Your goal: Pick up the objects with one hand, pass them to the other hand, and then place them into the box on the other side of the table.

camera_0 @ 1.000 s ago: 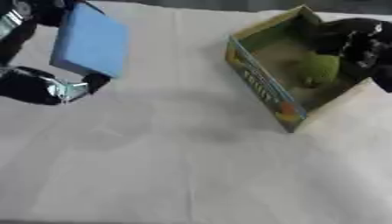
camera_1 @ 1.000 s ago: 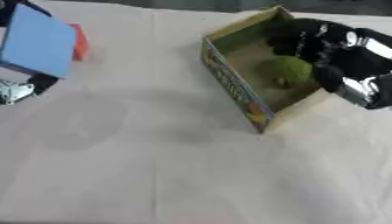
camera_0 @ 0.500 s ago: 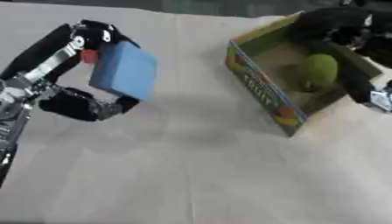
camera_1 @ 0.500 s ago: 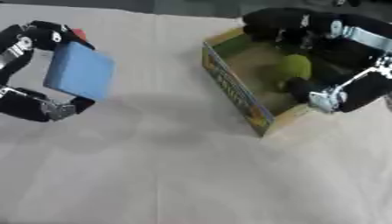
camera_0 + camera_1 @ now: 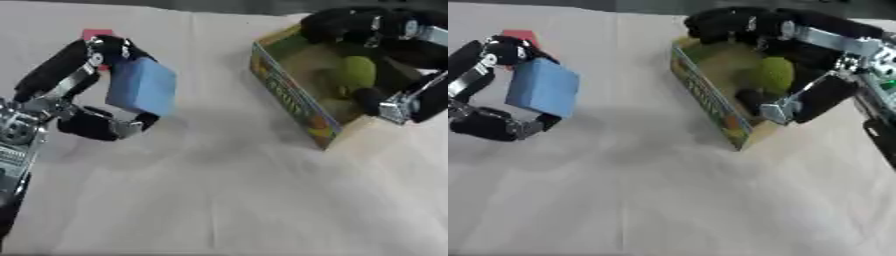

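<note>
My left hand (image 5: 54,82) is at the left of the table, its fingers and thumb curled round a light blue block (image 5: 142,87) held tilted above the cloth. A cardboard box (image 5: 287,98) with a printed front wall stands at the upper right. A green rounded object (image 5: 354,73) lies inside it. My right hand (image 5: 826,41) reaches over the box from the right, fingers arched across the far rim and thumb down by the near right corner, spread wide and not closed on the green object.
A small red thing (image 5: 94,34) lies on the white cloth (image 5: 219,200) just behind my left hand. The cloth runs wrinkled across the middle and the front of the table.
The picture has shifted with the head. My left hand has brought the blue block inward, toward the middle. My right hand has moved from the box's right side to over its top.
</note>
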Controlling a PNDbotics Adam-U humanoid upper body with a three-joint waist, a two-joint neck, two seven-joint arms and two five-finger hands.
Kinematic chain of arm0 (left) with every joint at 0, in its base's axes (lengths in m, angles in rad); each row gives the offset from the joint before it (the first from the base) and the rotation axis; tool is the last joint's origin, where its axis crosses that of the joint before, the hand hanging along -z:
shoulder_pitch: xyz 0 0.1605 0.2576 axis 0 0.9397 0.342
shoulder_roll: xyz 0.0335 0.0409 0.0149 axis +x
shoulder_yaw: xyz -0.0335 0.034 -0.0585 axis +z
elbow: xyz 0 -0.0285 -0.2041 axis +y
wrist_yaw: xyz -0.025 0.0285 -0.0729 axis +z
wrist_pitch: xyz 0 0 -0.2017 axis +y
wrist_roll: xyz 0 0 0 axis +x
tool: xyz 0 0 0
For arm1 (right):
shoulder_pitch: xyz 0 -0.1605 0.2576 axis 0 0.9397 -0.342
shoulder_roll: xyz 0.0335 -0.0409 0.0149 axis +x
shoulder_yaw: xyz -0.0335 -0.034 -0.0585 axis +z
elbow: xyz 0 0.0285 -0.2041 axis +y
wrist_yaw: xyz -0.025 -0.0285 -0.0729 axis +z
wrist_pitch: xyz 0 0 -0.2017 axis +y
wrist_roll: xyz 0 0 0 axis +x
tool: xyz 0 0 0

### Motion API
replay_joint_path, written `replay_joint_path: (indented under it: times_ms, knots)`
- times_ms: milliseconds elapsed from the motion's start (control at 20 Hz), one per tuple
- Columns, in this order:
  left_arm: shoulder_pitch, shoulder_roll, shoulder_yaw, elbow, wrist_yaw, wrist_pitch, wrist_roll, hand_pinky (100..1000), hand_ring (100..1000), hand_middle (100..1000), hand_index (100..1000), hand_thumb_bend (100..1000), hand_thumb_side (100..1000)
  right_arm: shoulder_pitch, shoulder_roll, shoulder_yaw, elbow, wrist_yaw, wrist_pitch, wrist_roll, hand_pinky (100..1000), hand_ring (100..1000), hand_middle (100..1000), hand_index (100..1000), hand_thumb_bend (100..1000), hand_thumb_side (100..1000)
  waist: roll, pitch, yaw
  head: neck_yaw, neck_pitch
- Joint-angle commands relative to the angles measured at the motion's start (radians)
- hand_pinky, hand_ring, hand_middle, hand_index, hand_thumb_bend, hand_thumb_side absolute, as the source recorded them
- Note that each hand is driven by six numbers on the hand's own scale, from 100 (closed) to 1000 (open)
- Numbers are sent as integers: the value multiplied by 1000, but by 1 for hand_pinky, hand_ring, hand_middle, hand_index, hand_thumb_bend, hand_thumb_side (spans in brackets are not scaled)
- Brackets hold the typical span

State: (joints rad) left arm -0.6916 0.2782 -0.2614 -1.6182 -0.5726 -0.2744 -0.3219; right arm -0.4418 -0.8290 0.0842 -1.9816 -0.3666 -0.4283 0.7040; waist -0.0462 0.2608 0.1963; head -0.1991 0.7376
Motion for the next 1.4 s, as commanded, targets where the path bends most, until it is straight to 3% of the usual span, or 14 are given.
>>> replay_joint_path:
  times_ms: [50,350,700,1050,1400]
  knots:
    - [-3,-26,18,-7,-61,-7,27,408,475,459,530,100,100,-34,2,4,-18,29,18,-5,957,1000,1000,998,100,100,-6,-45,-6,-7,11]
    - [25,-83,25,-18,-185,-34,88,418,482,463,534,100,100,-86,62,28,-18,112,68,-14,946,1000,1000,983,100,100,-9,-52,-15,-5,30]
    - [41,-127,30,-13,-304,-55,142,424,486,466,537,100,100,-119,132,69,-18,250,72,-14,948,1000,1000,983,100,118,-15,-55,-18,-4,32]
    - [41,-181,43,-18,-356,-58,198,421,483,464,536,100,100,-143,222,100,-18,364,89,-16,950,1000,1000,976,100,131,-32,-53,-12,10,32]
    - [37,-221,42,-49,-367,-56,238,408,471,462,534,100,100,-153,286,92,-18,463,106,-57,908,1000,926,957,100,100,-37,-48,3,-6,32]
